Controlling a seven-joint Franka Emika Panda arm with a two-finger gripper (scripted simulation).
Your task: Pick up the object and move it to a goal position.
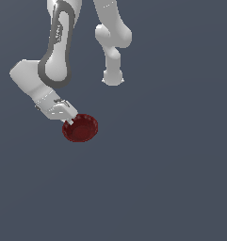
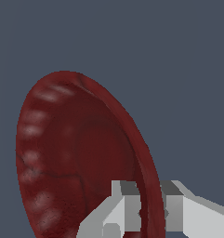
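Note:
The object is a small dark red round dish [image 1: 81, 128] with a fluted rim, tilted toward the camera in the exterior view. My gripper [image 1: 69, 121] holds it by the rim at the exterior view's left side of the dish. In the wrist view the dish [image 2: 76, 153] fills the left and lower part of the frame, and the gripper [image 2: 148, 209] has one grey finger [image 2: 125, 204] inside the rim and the other outside, shut on the rim between them. Whether the dish touches the ground cannot be told.
The white arm [image 1: 58, 47] reaches down from the upper left of the exterior view. Its base and lower links [image 1: 113, 42] stand behind, at top centre. A plain dark blue-grey surface [image 1: 171, 179] lies all around.

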